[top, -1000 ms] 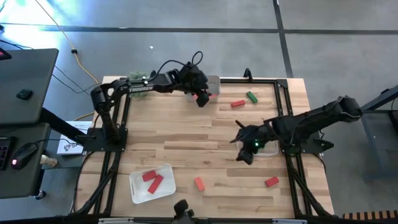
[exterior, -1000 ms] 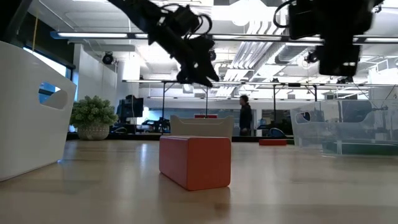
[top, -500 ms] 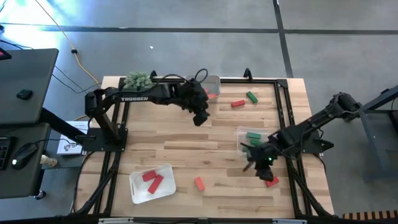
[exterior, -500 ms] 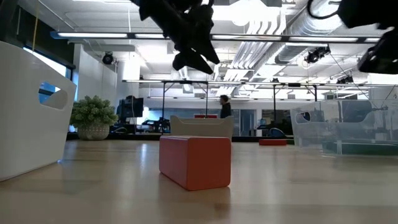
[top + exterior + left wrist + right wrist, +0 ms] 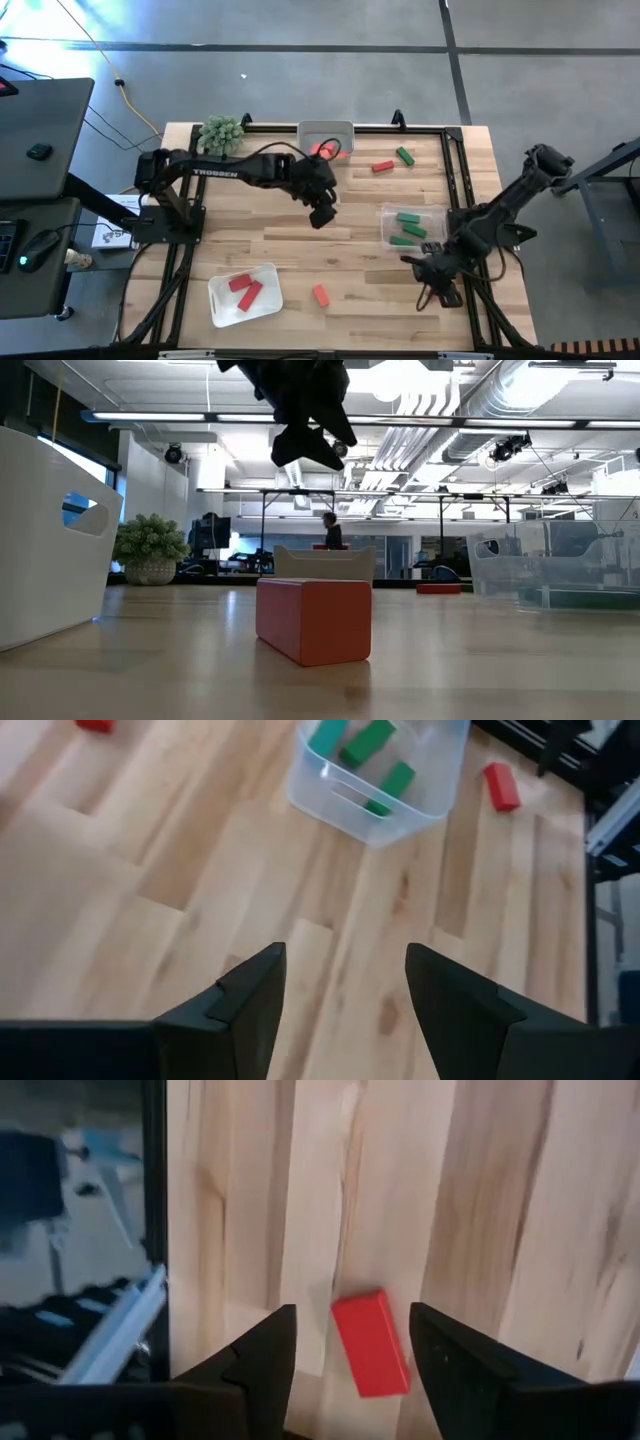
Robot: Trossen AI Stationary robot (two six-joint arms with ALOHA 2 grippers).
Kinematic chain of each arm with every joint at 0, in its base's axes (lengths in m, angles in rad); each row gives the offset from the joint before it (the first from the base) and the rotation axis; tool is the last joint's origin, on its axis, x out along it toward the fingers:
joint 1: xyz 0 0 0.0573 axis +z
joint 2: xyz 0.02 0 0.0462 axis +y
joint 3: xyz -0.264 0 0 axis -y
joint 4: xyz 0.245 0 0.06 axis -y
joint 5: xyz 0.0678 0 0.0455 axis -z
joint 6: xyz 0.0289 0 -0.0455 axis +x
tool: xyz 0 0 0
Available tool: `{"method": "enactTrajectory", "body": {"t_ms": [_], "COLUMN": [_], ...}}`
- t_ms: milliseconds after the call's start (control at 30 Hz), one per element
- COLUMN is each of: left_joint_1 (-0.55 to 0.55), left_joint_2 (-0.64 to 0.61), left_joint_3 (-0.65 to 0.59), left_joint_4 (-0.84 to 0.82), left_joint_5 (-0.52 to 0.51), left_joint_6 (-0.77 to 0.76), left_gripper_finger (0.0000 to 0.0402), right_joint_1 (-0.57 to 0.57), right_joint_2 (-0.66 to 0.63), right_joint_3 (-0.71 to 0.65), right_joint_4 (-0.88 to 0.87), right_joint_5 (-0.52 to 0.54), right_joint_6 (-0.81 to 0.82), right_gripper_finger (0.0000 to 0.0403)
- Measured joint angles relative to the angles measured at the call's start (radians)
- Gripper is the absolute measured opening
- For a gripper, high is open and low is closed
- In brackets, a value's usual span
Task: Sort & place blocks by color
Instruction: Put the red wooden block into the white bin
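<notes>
My right gripper (image 5: 436,287) (image 5: 352,1320) is open near the table's near right corner. Its fingers are held above a red block (image 5: 371,1342) that lies flat on the wood, without touching it. My left gripper (image 5: 320,210) (image 5: 345,955) is open and empty, held above the middle of the table (image 5: 305,440). An orange-coral block (image 5: 320,295) (image 5: 313,618) lies loose near the near edge. A red block (image 5: 382,167) and a green block (image 5: 404,155) lie loose toward the far right. Green blocks (image 5: 407,228) (image 5: 375,765) sit in a clear tray.
A white tray (image 5: 222,300) at the near left holds two red blocks (image 5: 244,289). A grey tray (image 5: 327,128) at the far edge holds coral blocks. The clear tray (image 5: 386,232) with the green blocks is right of centre. A spiky green plant ball (image 5: 222,131) stands at the far left.
My right gripper has left the clear tray of green blocks and moved toward the near right corner, coming over the red block. My left gripper has drawn back from the far tray toward the table's middle.
</notes>
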Motion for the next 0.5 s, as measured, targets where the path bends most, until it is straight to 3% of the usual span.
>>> {"method": "enactTrajectory", "body": {"t_ms": [500], "left_joint_1": [-0.078], "left_joint_2": [0.000], "left_joint_3": [0.000], "left_joint_4": [0.002], "left_joint_5": [-0.020], "left_joint_6": [-0.082], "left_gripper_finger": [0.0195], "right_joint_1": [0.242], "right_joint_2": [0.173], "right_joint_3": [-0.002], "right_joint_4": [-0.029], "right_joint_5": [0.091], "right_joint_6": [0.026], "right_gripper_finger": [0.0191]}}
